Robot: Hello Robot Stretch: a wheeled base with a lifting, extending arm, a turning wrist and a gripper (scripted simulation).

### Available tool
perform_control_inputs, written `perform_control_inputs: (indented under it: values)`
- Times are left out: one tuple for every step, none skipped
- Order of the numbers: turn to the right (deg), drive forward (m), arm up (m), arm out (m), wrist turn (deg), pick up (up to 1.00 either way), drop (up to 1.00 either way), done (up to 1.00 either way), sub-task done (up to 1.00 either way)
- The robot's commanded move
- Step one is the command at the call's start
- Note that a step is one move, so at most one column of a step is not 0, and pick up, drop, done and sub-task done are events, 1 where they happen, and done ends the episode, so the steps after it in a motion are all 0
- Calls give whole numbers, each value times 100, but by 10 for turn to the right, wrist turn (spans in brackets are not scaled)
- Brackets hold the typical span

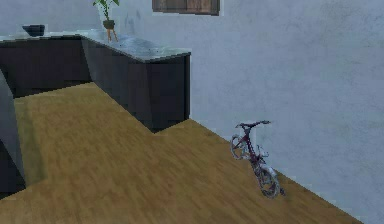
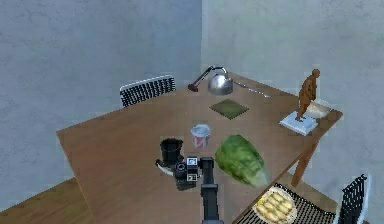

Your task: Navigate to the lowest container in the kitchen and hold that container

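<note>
The tool [image 2: 172, 168] reaches across the desk [image 2: 105, 140]. A dark cup [image 2: 172, 149] stands right at its far end, so I cannot tell whether it grasps the cup, only touches it, or has nothing.

I judge that cup to be the container meant. If the grip is poor or off-centre, lifting could tip the cup or drag it along the desk.

A pale cup [image 2: 201, 133] stands just beyond the tool, and a green leafy head [image 2: 242, 160] lies close beside the arm [image 2: 211, 200]. Any swing or pull-back could knock either one.

The choice itself may also be wrong. A dark bowl [image 1: 34, 30] rests on the long counter [image 1: 150, 52], well apart from the tool, and I cannot settle which container stands lower.
</note>
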Motion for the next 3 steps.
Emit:
perform_control_inputs:
  values:
    - [0,0,0,0,0,100,0,0,0]
    - [0,0,10,0,0,0,0,0,0]
    - [0,0,0,0,0,0,0,100,0]
